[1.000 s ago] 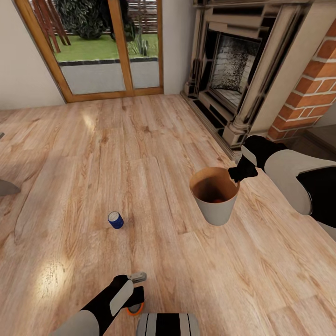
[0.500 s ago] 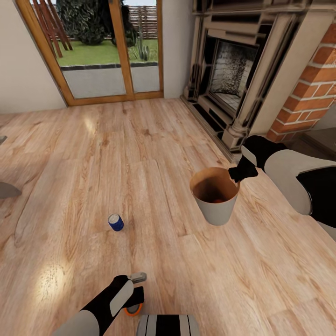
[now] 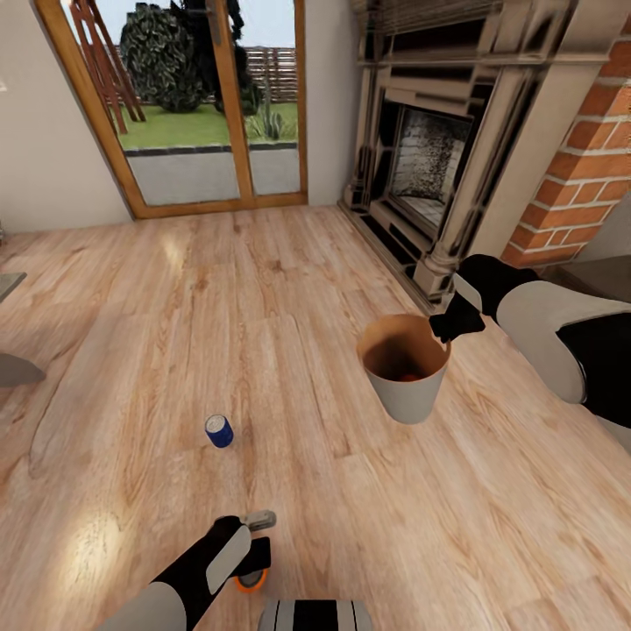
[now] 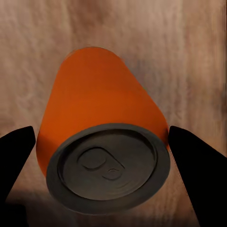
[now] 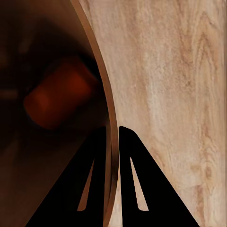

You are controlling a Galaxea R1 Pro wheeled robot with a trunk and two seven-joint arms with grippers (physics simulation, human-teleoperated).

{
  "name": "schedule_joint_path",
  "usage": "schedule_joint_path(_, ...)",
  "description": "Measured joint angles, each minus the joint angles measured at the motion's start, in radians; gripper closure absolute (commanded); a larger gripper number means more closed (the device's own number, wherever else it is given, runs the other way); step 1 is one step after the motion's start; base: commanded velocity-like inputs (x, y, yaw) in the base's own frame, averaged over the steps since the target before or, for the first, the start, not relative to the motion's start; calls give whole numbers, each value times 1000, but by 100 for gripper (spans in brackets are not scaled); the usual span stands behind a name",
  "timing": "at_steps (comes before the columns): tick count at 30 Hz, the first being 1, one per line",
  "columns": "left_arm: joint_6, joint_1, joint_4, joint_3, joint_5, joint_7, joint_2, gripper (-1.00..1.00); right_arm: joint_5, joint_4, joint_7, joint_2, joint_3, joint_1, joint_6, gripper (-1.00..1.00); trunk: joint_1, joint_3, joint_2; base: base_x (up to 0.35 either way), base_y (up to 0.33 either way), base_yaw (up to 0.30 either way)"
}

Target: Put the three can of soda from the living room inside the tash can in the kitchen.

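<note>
Warm wood-plank floor (image 3: 289, 289) runs to a red-brick fireplace (image 3: 491, 166) and wood-framed glass doors (image 3: 188, 105). Right gripper (image 5: 112, 130) pinches the grey-tan bin's rim (image 3: 399, 320), one orange can (image 5: 59, 94) inside. Left gripper (image 4: 101, 142) clasps another orange can (image 4: 97, 118); the dark blue can (image 3: 219, 430) stands on the floor.

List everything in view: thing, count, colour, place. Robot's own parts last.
Soda cans: three. One dark blue, upright on the floor ahead of the left arm; one orange, between the left tool's fingers; one orange, lying inside the bin.
Trash bin: one, grey-tan outside, brown inside, held by its rim, right of centre.
Fireplace: one, dark carved surround, far right.
Brick wall: one, red, beside the fireplace.
Glass doors: wood-framed, far wall.
Floor: warm wood planks.
Left tool: black, around the orange can, low centre.
Right tool: black, pinching the bin's rim.
</note>
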Motion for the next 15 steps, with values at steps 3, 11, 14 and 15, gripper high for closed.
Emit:
schedule_joint_path(3, -1, 0, -2, 1, 0, -2, 1, 100, -2, 0, 0, -1, -1, 1, 0, 100, -1, 12, 1, 0, 0, 0)
schedule_joint_path(11, 14, 0, -101, 4, 2, -1, 2, 100, 1, -1, -2, 0, 3, 5, 0, 100, -5, 43, 3, 0, 0, 0)
schedule_joint_path(14, 24, 0, -133, 4, 4, 1, 2, 100, -1, -1, -3, -1, 1, 7, 0, 100, -6, 54, 3, 0, 0, 0)
schedule_joint_path(15, 31, 0, -147, 4, 5, 1, 2, 100, -1, -1, -3, -1, 1, 8, 0, 100, -7, 58, 3, 0, 0, 0)
